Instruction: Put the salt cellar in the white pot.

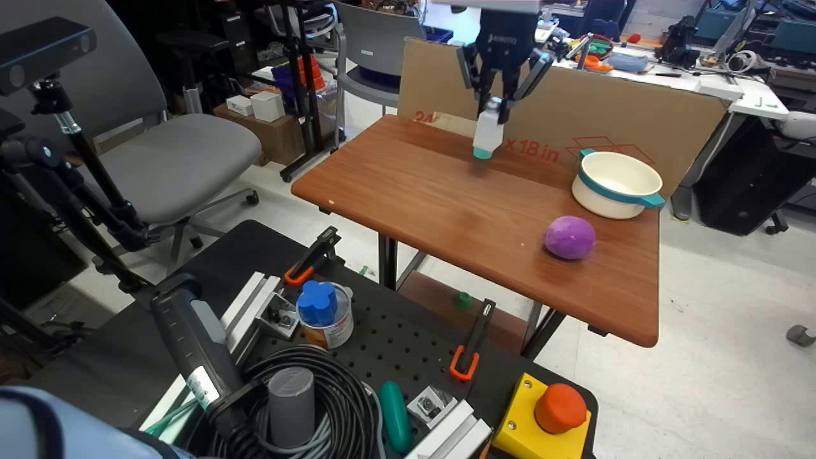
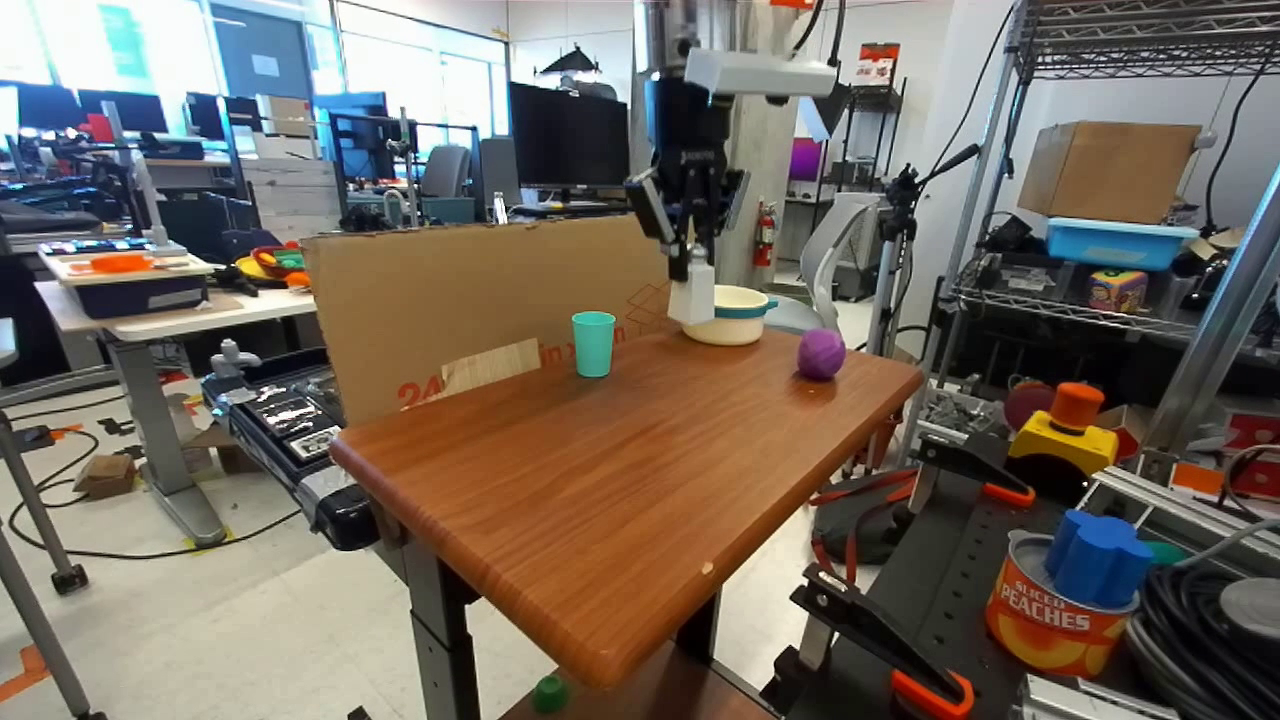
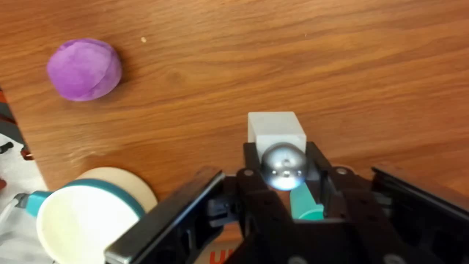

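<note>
The salt cellar (image 1: 489, 132) is a slim white square shaker with a shiny silver domed cap. My gripper (image 2: 690, 258) is shut on it near the cap and holds it above the table, roughly upright. The salt cellar also shows in an exterior view (image 2: 692, 296) and between the fingers in the wrist view (image 3: 276, 126). The white pot (image 1: 605, 201), with teal rim and handles, stands on the table, apart from the gripper. It shows partly behind the salt cellar in an exterior view (image 2: 735, 328) and at the lower left of the wrist view (image 3: 128, 187). Its visible inside is bare.
A purple ball (image 1: 570, 238) lies near the pot. A teal cup (image 2: 594, 346) stands at the cardboard side of the table; the salt cellar mostly hides it in an exterior view. A tall cardboard sheet (image 1: 542, 108) stands along one table edge. The wooden table (image 2: 600, 480) has open edges.
</note>
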`<state>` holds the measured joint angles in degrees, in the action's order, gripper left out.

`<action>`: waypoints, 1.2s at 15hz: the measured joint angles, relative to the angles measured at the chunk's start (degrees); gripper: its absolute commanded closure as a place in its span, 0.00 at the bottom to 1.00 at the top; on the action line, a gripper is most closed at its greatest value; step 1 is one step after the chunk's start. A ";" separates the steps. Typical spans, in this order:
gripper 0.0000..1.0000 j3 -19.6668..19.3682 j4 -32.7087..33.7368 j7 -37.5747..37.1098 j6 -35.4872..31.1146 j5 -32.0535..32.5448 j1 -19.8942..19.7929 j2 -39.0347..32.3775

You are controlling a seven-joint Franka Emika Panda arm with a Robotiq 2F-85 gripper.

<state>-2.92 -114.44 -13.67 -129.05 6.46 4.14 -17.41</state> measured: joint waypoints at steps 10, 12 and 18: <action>0.92 -4.95 15.74 3.73 8.31 0.22 -8.93 -0.65; 0.92 -5.66 19.98 3.73 9.94 0.22 -9.99 -4.67; 0.92 -6.60 32.40 3.65 15.39 0.07 -12.08 -17.22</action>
<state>-9.52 -82.04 -10.02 -113.66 6.53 -7.94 -34.63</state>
